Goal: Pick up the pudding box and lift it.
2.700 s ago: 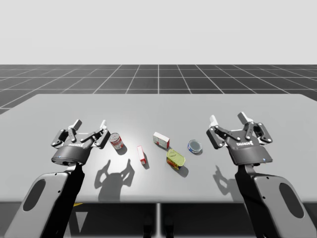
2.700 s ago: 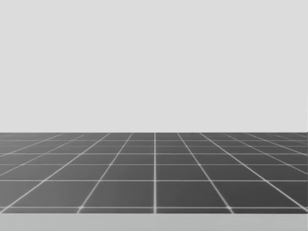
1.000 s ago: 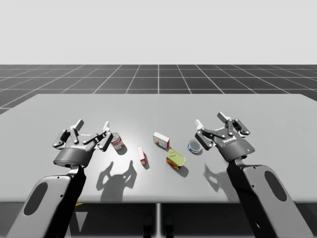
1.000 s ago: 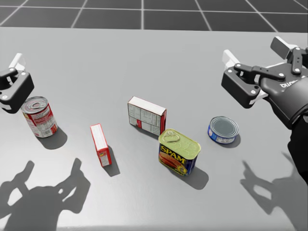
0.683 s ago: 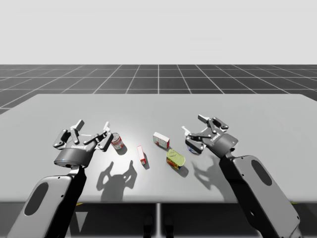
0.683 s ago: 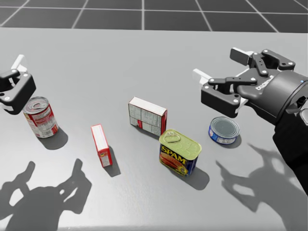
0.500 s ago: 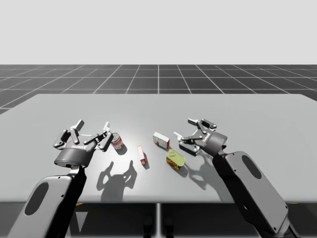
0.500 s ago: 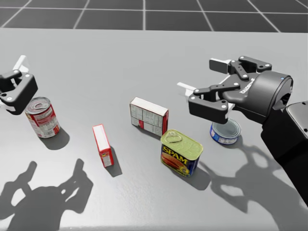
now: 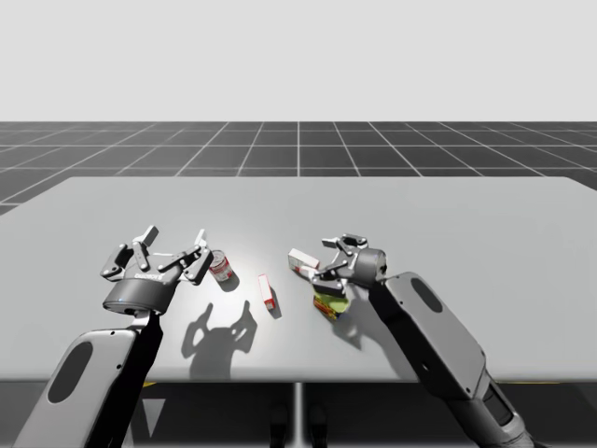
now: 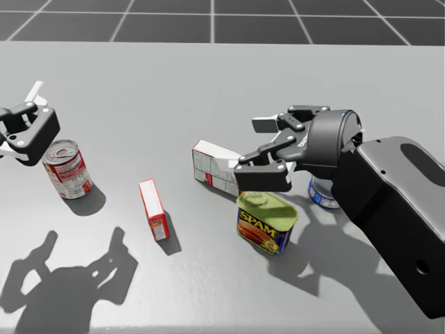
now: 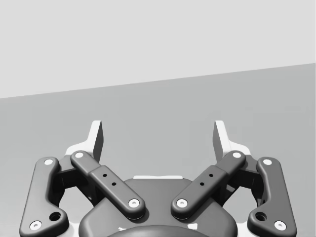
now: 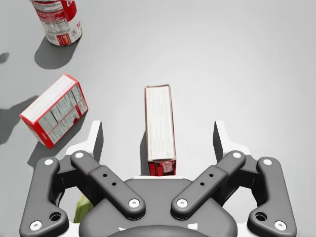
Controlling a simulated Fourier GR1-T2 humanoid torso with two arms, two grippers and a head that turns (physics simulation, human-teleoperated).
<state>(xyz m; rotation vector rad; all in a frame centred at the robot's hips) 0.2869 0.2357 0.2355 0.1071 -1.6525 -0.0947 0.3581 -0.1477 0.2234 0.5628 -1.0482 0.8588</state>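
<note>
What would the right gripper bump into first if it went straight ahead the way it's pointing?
Probably the slim red box. It stands on the table straight ahead of my right gripper, lined up between its open fingers. Depth is hard to judge, though.

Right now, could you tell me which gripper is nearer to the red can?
Left. My left gripper sits open right beside the red can; my right gripper is far off past the thin red box, at the wider box.

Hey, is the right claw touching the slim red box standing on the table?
Apart. The right wrist view shows the slim red box ahead of the right claw, with bare table showing between it and each of the open fingers.
</note>
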